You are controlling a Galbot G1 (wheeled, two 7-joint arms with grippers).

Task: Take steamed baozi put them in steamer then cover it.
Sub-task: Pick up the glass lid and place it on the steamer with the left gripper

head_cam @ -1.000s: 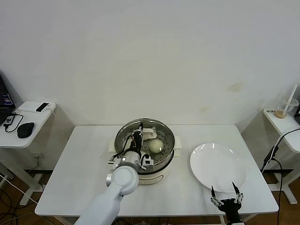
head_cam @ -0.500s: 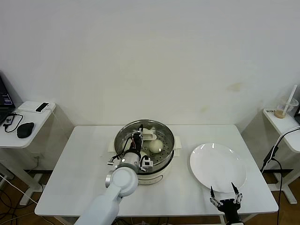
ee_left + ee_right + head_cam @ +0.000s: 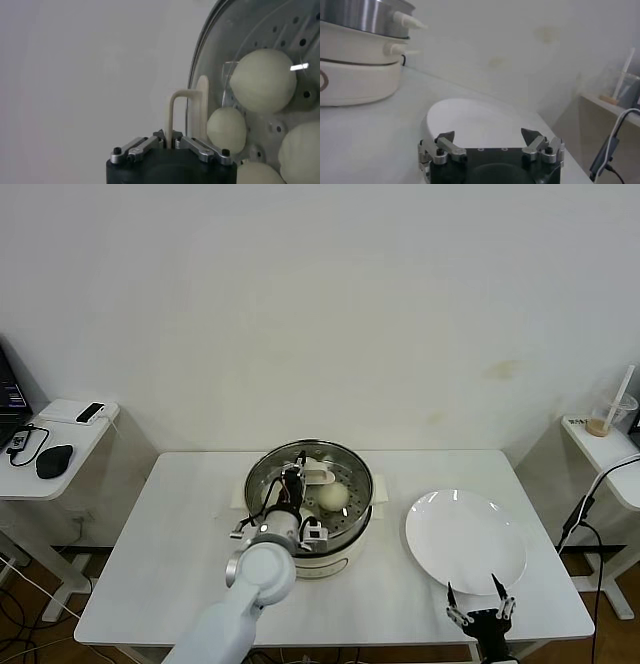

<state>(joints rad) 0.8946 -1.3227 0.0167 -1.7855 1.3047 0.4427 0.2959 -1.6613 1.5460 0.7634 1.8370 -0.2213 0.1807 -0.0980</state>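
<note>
The steamer (image 3: 256, 480) stands mid-table, a shiny pot on a cream base. Several off-white baozi lie on its perforated tray, one of them large (image 3: 262, 80) and another smaller (image 3: 226, 130); one baozi (image 3: 333, 496) shows in the head view. The glass cover (image 3: 196, 75) lies over the pot. My left gripper (image 3: 295, 477) (image 3: 168, 137) is shut on the cover's cream handle (image 3: 187, 107), which stands between the jaw tips. My right gripper (image 3: 480, 596) (image 3: 489, 135) waits open and empty at the table's front edge.
A flat white plate (image 3: 465, 539) (image 3: 470, 117) lies to the right of the steamer (image 3: 355, 50), just beyond my right gripper. Side tables stand to the left, with a mouse (image 3: 54, 460), and to the right, with a cup (image 3: 602, 421).
The cover's handle and my left gripper have shifted very slightly over the steamer. The right gripper has shifted a little at the front edge.
</note>
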